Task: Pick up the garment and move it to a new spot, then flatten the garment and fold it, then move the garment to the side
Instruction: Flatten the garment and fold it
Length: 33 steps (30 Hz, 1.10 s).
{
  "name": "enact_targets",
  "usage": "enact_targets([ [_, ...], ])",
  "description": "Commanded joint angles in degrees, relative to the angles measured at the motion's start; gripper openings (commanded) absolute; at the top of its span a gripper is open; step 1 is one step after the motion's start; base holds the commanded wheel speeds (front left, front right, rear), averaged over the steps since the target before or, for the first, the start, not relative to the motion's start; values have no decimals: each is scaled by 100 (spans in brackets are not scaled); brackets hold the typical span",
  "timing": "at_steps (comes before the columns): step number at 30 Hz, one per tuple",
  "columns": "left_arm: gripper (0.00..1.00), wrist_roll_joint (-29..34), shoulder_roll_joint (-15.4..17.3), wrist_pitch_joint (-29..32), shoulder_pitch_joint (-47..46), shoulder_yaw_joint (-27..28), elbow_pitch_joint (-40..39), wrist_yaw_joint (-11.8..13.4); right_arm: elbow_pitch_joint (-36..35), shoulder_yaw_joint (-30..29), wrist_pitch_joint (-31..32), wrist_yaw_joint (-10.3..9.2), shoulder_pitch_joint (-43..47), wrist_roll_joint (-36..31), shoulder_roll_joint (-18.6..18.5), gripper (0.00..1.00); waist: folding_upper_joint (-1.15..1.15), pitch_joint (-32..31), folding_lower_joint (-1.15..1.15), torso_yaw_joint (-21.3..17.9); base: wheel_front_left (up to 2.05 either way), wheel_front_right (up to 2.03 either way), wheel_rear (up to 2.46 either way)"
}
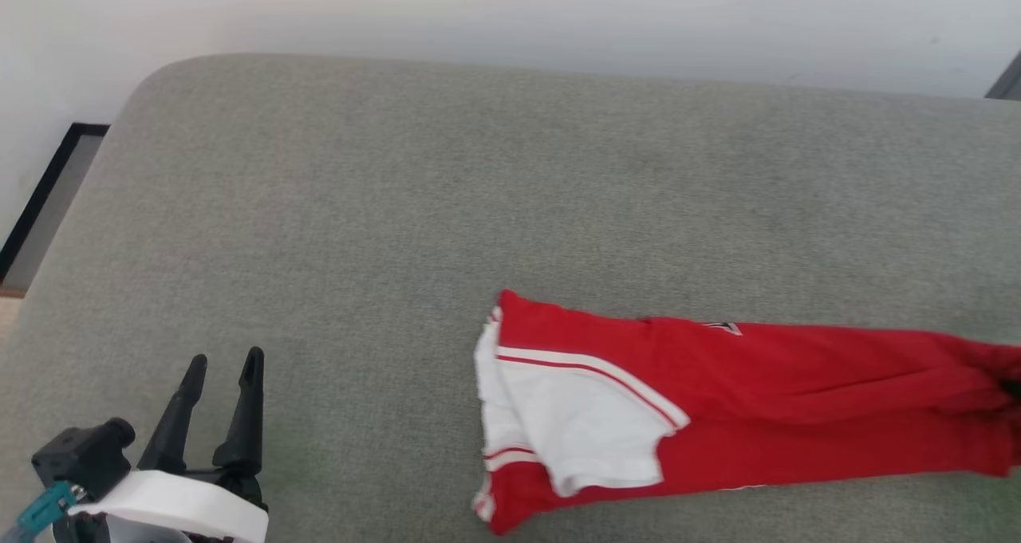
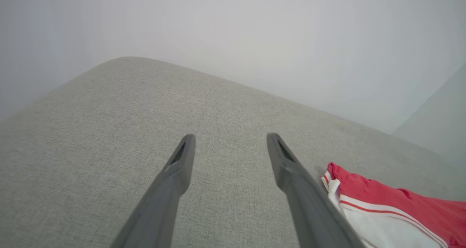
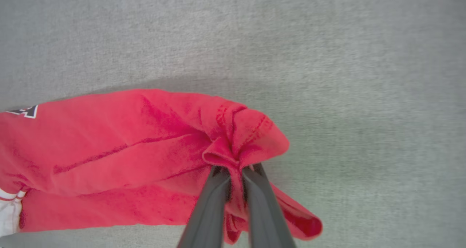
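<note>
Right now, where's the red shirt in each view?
Head view: garment lower right, running to the right edge.
Left wrist view: garment in bottom right corner.
Right wrist view: garment left and centre, pinched by the right gripper.
Shared landmark: its white sleeve.

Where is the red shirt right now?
The red jersey lies stretched on the grey cushion, lower right in the head view, one end pinched in the right claw.

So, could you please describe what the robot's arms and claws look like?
The left claw has two long, tapering black fingers on a white wrist shell, with a black boxy block and a teal clip beside it. The right claw has matching dark grey fingers.
</note>
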Motion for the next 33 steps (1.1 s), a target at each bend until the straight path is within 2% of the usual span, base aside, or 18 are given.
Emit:
enact_targets([
  [1, 100, 63, -57, -32, 73, 86, 23, -51, 55, -53, -63, -2, -100, -72, -58, 0, 0, -30, 0, -53, 0, 0, 0],
  [8, 100, 385, -517, -31, 209, 530, 226, -402, 347, -176, -265, -2, -321, -359, -158, 0, 0, -109, 0, -221, 0, 0, 0],
  [15, 100, 542, -803, -31, 287, 808, 327, -545, -87, -116, -52, -2, -135, -162, -26, 0, 0, -249, 0, -283, 0, 0, 0],
  [21, 100, 677, -908, -31, 375, 965, 365, -586, -1180, -20, 412, -1, 192, 378, 407, 0, 0, -335, 0, -259, 0, 0, 0],
  [25, 100, 673, -958, -31, 423, 1005, 379, -603, -1885, 215, 660, -1, 356, 463, 755, 0, 0, -404, 0, -182, 0, 0, 0],
  [28, 100, 690, -1000, -30, 422, 972, 391, -607, -2215, 503, 790, -1, 409, 440, 1005, 0, 0, -448, 0, -89, 0, 0, 0],
  [33, 100, 651, -1004, -30, 383, 883, 411, -607, -2304, 951, 796, -1, 306, 445, 1229, 0, 0, -478, 0, 85, 0, 0, 0],
])
